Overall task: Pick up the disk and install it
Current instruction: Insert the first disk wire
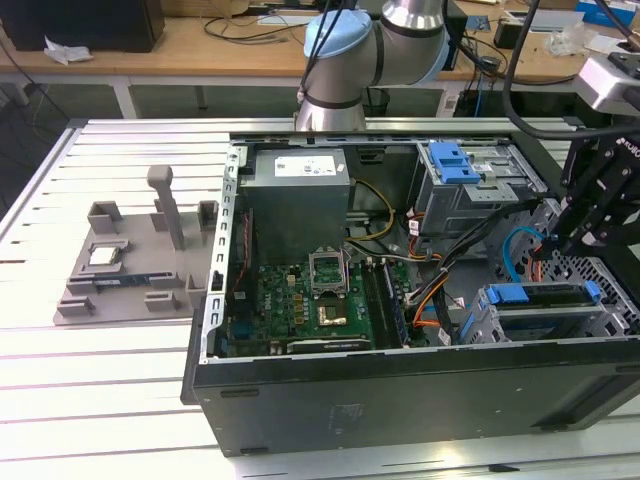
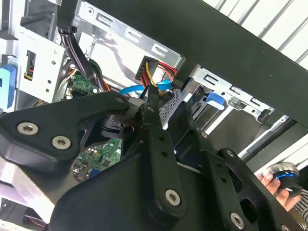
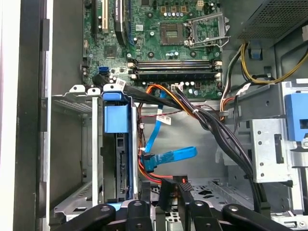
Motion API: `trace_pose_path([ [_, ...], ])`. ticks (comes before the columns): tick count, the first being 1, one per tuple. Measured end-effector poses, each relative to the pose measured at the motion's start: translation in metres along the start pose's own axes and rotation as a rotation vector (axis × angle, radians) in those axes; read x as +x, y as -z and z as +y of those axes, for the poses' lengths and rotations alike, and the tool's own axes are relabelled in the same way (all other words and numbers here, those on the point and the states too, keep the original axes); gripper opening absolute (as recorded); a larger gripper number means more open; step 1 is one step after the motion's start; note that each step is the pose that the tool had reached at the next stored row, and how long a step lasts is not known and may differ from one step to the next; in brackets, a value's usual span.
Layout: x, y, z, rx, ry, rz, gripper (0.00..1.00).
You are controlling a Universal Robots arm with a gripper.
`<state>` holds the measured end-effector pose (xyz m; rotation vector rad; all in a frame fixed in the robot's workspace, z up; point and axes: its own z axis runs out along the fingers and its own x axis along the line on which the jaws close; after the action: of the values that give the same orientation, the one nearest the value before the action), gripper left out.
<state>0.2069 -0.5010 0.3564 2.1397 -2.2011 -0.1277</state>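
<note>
- Black gripper (image 1: 590, 215) hangs over the open computer case (image 1: 400, 390) at the exterior view's right, above the lower drive bay.
- Its fingers (image 3: 166, 195) look close together with nothing between them.
- The disk (image 1: 545, 305), with blue side rails, sits seated in the bay; in the first wrist view its blue tab (image 3: 117, 118) stands in the metal cage.
- 1 grey fixture (image 1: 130, 265) rests on the counter (image 1: 90, 400).

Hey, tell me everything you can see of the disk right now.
The disk stands on edge in the grey metal drive cage in the computer case's corner, at the exterior view's right. Blue plastic rails frame its long sides and end in blue tabs; what shows between them looks almost black. The gripper hangs close above it.
</note>
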Motion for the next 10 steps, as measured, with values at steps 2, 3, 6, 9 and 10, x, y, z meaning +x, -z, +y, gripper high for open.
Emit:
trace_pose_path([
  [2, 0.0000, 0.0000, 0.0000, 0.0000, 0.000, 0.0010, 0.36],
  [3, 0.0000, 0.0000, 0.0000, 0.0000, 0.000, 0.0011, 0.36],
  [6, 0.0000, 0.0000, 0.0000, -0.0001, 0.000, 0.0012, 0.36],
  [9, 0.0000, -0.0001, 0.0000, 0.0000, 0.000, 0.0013, 0.22],
  [10, 0.0000, 0.0000, 0.0000, 0.0000, 0.000, 0.0013, 0.17],
])
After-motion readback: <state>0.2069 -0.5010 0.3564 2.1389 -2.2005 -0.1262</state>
